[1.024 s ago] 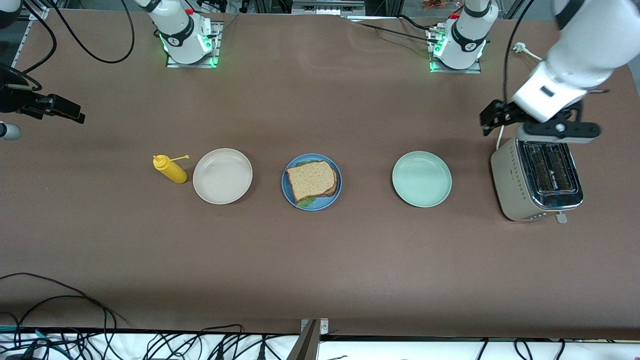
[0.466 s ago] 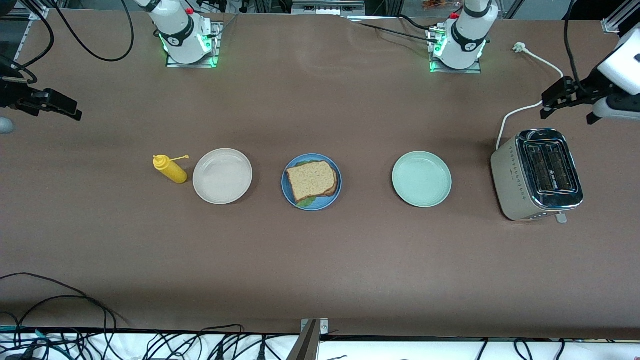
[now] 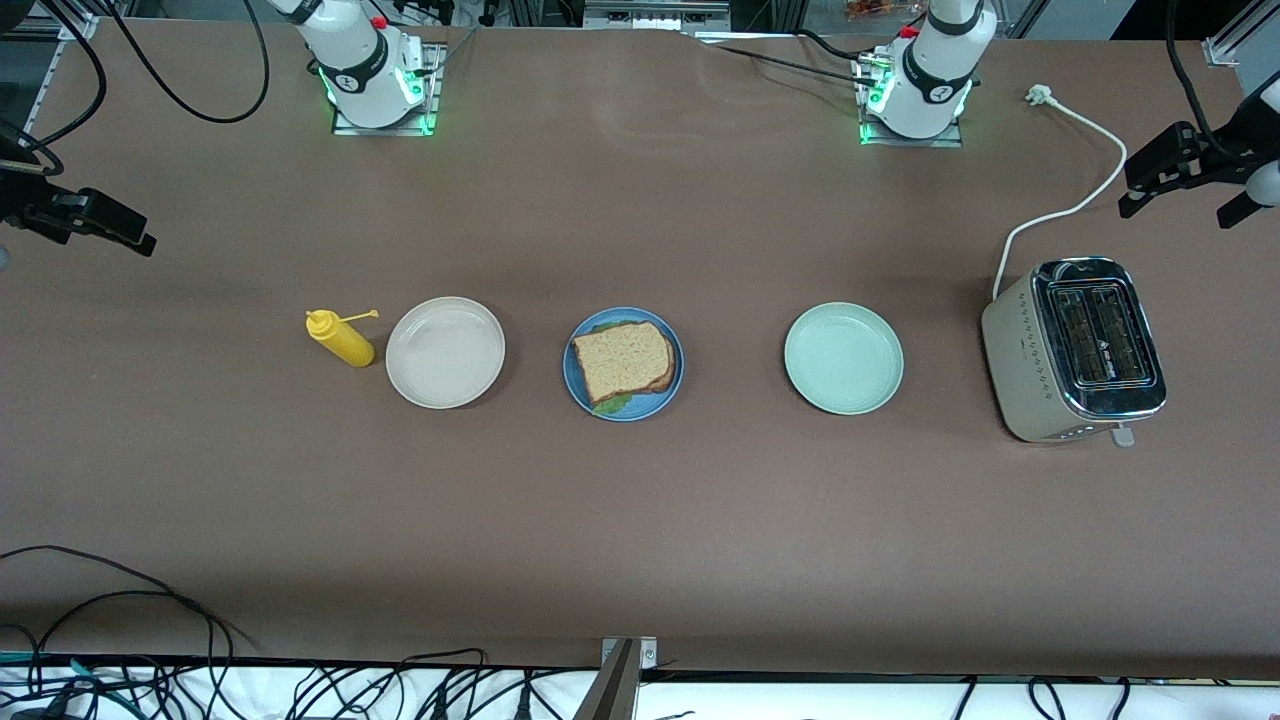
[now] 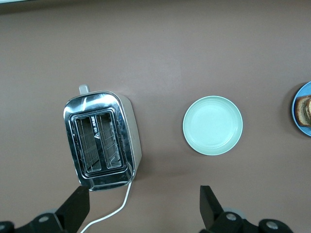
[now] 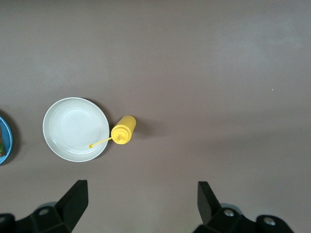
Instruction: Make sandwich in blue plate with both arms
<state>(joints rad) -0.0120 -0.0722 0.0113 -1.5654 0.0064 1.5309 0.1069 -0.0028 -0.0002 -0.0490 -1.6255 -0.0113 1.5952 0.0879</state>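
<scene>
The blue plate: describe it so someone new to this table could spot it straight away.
Three round plates lie in a row across the middle of the brown table. The blue plate is the middle one, between the beige plate and the pale green plate. Only it holds food: the sandwich.

We see the yellow bottle (image 5: 123, 133) beside the beige plate (image 5: 75, 128), with the blue plate (image 5: 4, 141) near that plate
</scene>
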